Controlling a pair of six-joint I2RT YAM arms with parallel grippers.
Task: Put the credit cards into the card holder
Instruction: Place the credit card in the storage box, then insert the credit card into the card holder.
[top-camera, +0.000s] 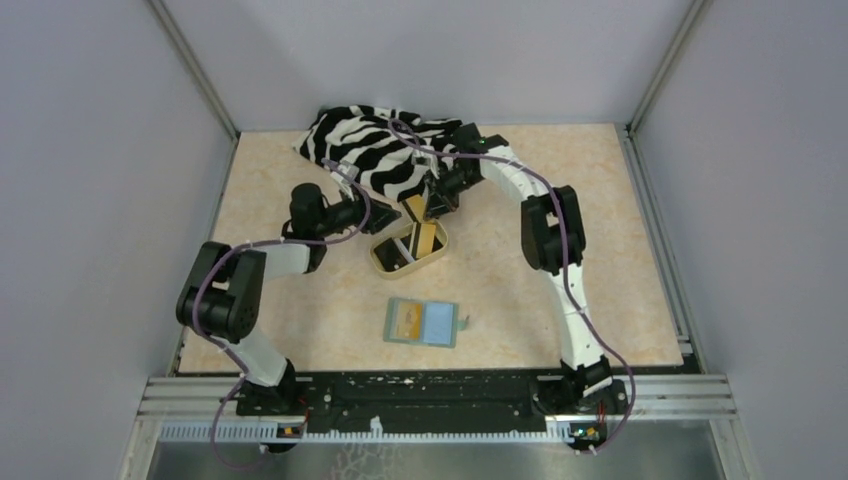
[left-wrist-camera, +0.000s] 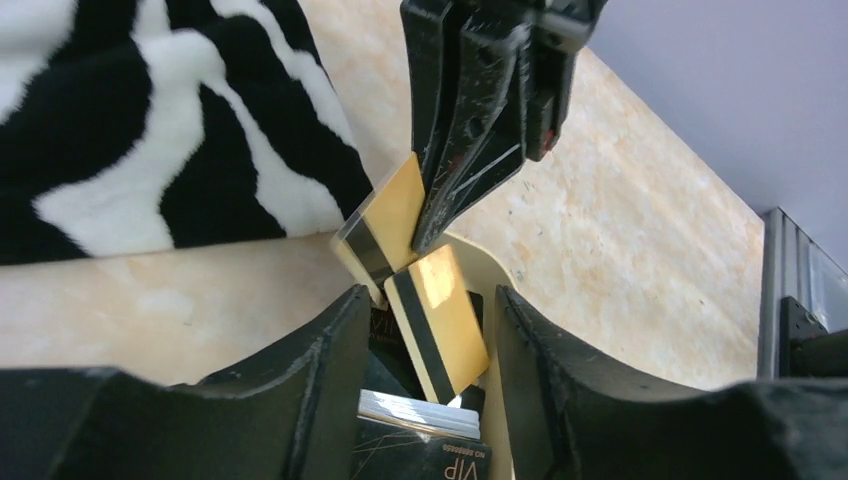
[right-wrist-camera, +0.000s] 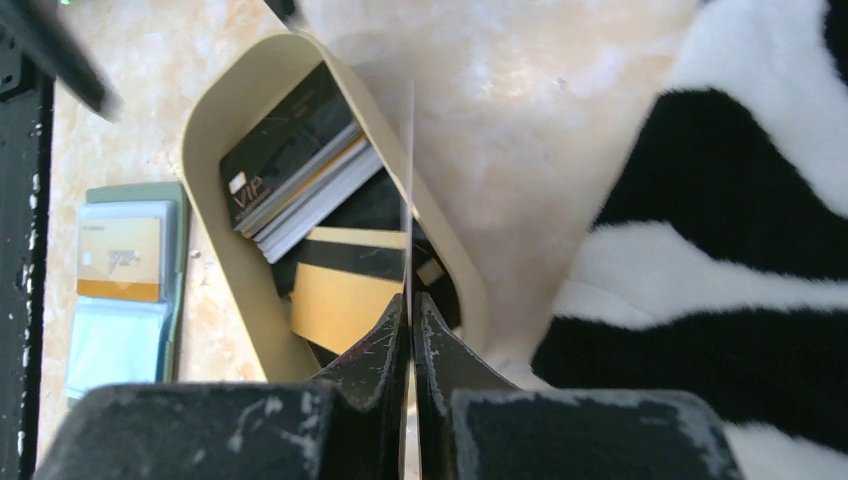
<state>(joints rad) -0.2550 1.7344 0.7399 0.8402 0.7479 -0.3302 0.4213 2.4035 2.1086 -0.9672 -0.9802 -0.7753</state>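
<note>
The right fingers (right-wrist-camera: 385, 350) are pressed shut on a gold card (left-wrist-camera: 390, 210), which is pinched by one edge and held on end over the 12 o'clock rim of the tan dish (right-wrist-camera: 200, 170). From the right wrist it is seen only as a thin line. The left fingers (left-wrist-camera: 330, 370) are spread apart at the dish's 10 o'clock side, and nothing is clamped by them. A second gold card (left-wrist-camera: 445, 320) is seen between them, but it appears to lean in the dish untouched. A black VIP card (right-wrist-camera: 275, 150) and a whitish stack (right-wrist-camera: 320, 195) are also left in the dish. The card holder (top-camera: 440, 322) lies open on the bench (top-camera: 600, 250) at 6 o'clock from the dish, well apart. A seated card (top-camera: 405, 320) is already in its 9 o'clock pocket, and the 3 o'clock pocket is bare. The zebra cloth (top-camera: 370, 150) is bunched at 12 o'clock. For a clean carry, the card should be lifted straight clear of the rim. It should then be laid flatter before its leading edge is slid under the free pocket's lip. With so shallow a pinch, a twist is to be expected if that edge is caught.
</note>
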